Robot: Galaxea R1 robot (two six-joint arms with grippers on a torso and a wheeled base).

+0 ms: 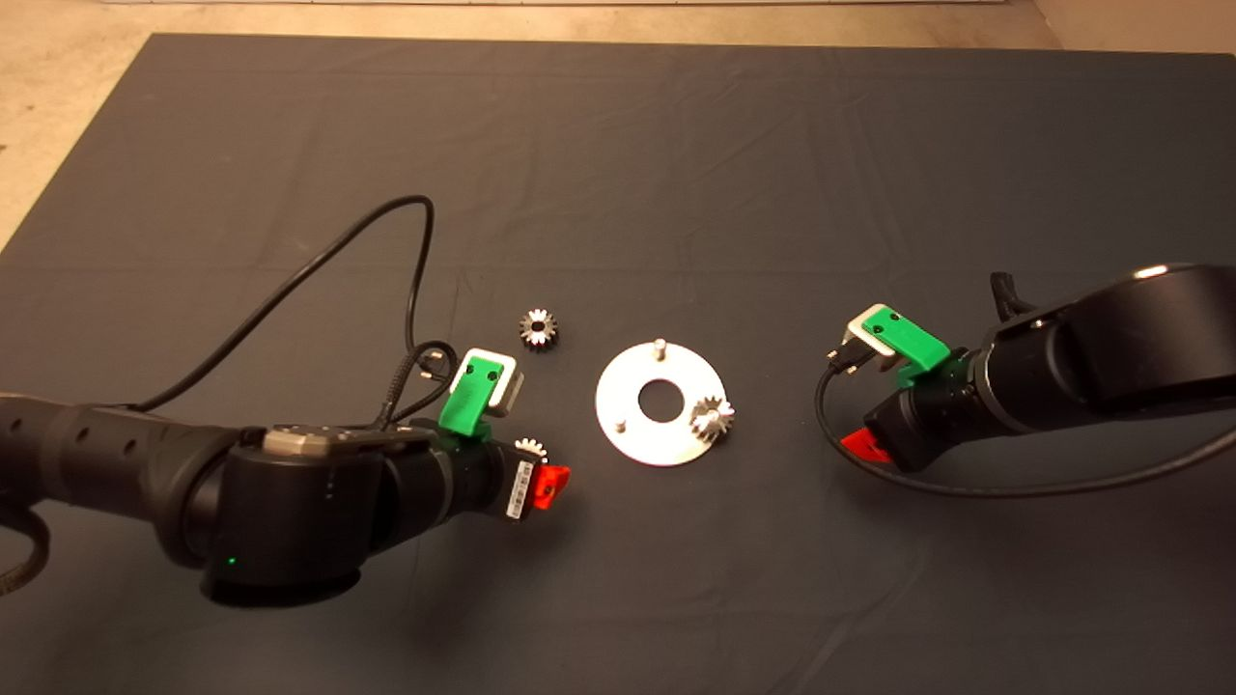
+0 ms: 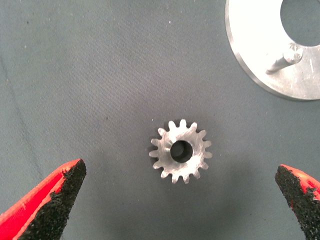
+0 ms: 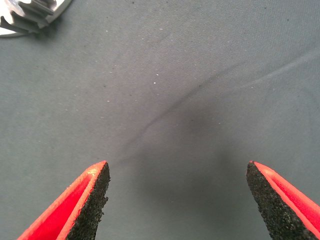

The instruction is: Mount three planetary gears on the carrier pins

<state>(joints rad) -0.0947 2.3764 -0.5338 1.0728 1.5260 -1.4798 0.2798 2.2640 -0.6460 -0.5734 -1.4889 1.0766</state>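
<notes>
Hovering over the dark mat (image 1: 676,145) on the counter, my left gripper (image 2: 180,200) hangs above one planetary gear (image 2: 180,151) lying flat, its centre hole facing up. My red fingers (image 2: 47,202) are spread wide, one on each side of the gear and well apart from it, touching nothing. Bare mat lies all round this gear. From above, it peeks out just behind my left gripper (image 1: 546,486), left of the disc (image 1: 632,425).

The silver disc lies flat near the middle of the mat, its rim near the gear under my fingers but not touching. A second gear (image 1: 712,419) sits on the carrier pin at the disc's right rim. Two carrier pins stand bare: one (image 1: 659,345) at the far rim, one (image 1: 621,424) at the left rim. The third gear (image 1: 539,329) lies on the mat beyond and to the left of the disc, apart from it.

My right gripper (image 3: 177,200) waits right of the disc, fingers wide apart over bare mat, holding nothing. The mat's far half is open.
</notes>
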